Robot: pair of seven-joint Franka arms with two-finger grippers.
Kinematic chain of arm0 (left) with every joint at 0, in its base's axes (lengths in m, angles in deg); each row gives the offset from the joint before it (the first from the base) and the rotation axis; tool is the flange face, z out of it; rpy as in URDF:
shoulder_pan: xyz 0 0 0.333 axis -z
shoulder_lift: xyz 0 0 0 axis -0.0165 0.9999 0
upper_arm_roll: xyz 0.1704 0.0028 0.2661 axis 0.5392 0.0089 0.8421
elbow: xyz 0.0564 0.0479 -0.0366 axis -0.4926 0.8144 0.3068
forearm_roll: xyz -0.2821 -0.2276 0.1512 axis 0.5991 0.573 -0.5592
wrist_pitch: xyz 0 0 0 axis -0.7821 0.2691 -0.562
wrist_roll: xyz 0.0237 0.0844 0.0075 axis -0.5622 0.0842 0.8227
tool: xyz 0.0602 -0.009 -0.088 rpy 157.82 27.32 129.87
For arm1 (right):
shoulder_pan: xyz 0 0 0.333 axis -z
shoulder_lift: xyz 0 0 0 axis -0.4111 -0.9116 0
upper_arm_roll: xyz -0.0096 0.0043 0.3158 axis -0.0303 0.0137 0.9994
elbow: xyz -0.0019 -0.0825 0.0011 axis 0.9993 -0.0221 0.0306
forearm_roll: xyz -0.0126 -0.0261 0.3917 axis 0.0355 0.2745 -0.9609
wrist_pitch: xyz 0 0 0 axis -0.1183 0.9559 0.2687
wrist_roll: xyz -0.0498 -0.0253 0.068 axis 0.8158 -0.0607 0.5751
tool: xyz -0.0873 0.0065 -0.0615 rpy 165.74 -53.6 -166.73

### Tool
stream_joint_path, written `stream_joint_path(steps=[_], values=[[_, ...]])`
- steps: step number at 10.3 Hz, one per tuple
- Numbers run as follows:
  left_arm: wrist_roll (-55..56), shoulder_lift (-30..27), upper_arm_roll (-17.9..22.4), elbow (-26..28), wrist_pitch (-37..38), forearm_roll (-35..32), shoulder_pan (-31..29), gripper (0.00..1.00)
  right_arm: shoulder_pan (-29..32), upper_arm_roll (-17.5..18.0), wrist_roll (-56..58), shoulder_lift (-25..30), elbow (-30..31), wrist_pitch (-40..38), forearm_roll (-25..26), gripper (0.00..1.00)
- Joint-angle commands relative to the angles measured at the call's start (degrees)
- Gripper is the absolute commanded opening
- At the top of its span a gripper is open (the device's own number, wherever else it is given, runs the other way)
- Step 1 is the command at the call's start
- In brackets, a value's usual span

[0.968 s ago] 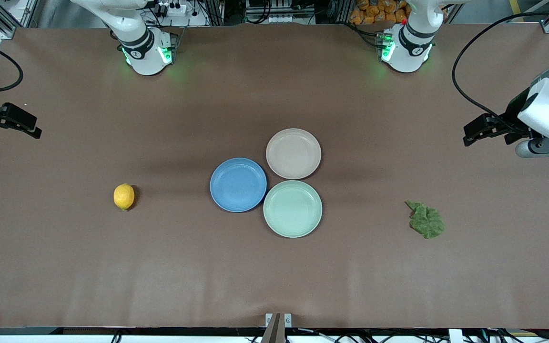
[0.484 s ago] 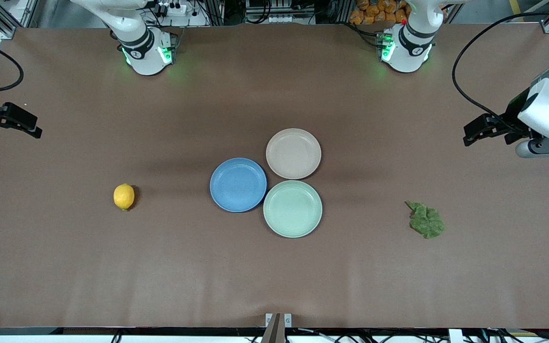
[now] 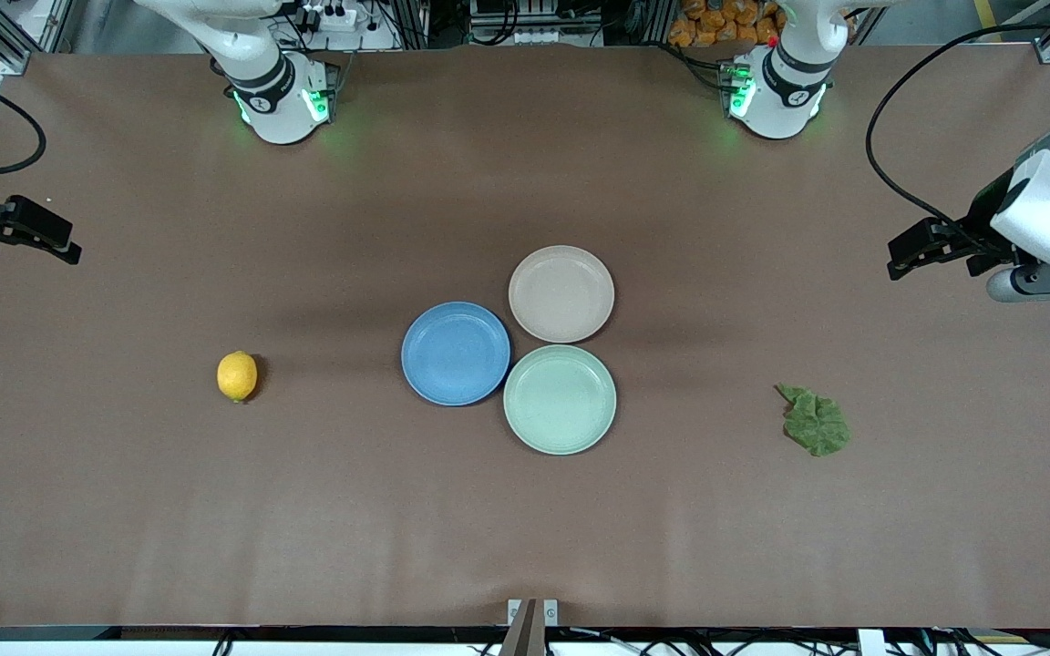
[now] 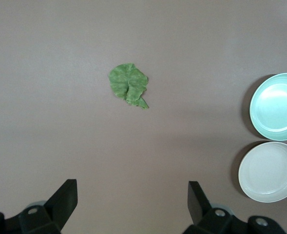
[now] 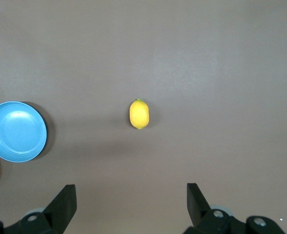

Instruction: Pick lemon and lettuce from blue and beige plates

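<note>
The lemon (image 3: 237, 376) lies on the bare table toward the right arm's end; it also shows in the right wrist view (image 5: 139, 114). The lettuce (image 3: 815, 421) lies on the bare table toward the left arm's end; it also shows in the left wrist view (image 4: 128, 86). The blue plate (image 3: 456, 353) and the beige plate (image 3: 561, 293) sit empty at the table's middle. My left gripper (image 3: 910, 251) is open and empty, up over the table at its own end. My right gripper (image 3: 49, 241) is open and empty, up over its own end.
A mint-green plate (image 3: 560, 399), empty, touches the blue and beige plates and lies nearer to the front camera than the beige one. Both arm bases stand along the table's edge farthest from the front camera.
</note>
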Motion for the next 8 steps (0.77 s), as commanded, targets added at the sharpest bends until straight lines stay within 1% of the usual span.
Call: stream_joint_path(steps=[1, 5, 8], values=[[-1.48, -0.65, 0.21, 0.25, 0.56, -2.60, 0.39, 1.00, -1.01, -0.74, 0.41, -0.44, -1.47, -1.30, -0.76, 1.00], [-1.66, -0.74, 0.21, -0.36, 0.56, -2.44, -0.04, 1.00, -1.63, -1.44, 0.41, -0.44, -1.47, -1.21, -0.76, 1.00], [-1.66, -0.92, 0.03, -2.83, 2.40, -2.00, -0.13, 1.00, -1.54, -1.44, 0.41, -0.44, -1.47, -1.21, -0.76, 1.00]])
